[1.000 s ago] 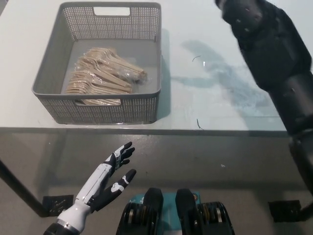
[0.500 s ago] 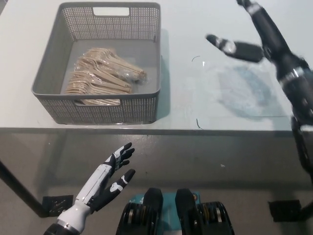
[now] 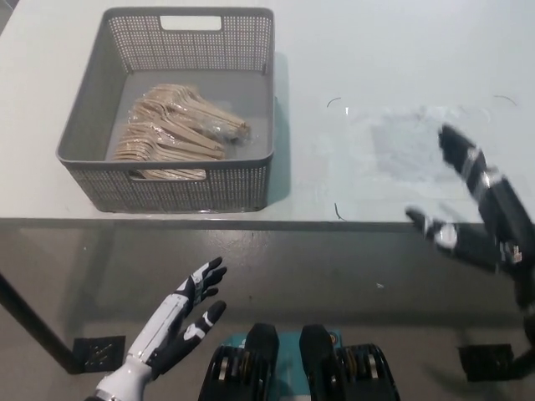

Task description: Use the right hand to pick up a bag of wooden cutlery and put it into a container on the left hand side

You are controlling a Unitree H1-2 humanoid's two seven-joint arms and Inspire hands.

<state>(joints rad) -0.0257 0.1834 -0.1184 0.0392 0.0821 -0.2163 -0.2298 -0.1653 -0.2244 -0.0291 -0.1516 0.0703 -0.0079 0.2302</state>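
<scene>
Right hand empty, fingers spread, at table's front edge; cutlery bags lie far left inside the basket, nearer the idle spread left hand.

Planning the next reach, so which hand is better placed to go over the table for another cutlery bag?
Right. The right hand, open, is at the table's front edge; the left hand, also open, rests low, off the table.

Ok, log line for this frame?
cutlery bags: in basket | right hand: open, empty, at table edge | left hand: open, resting low
</scene>
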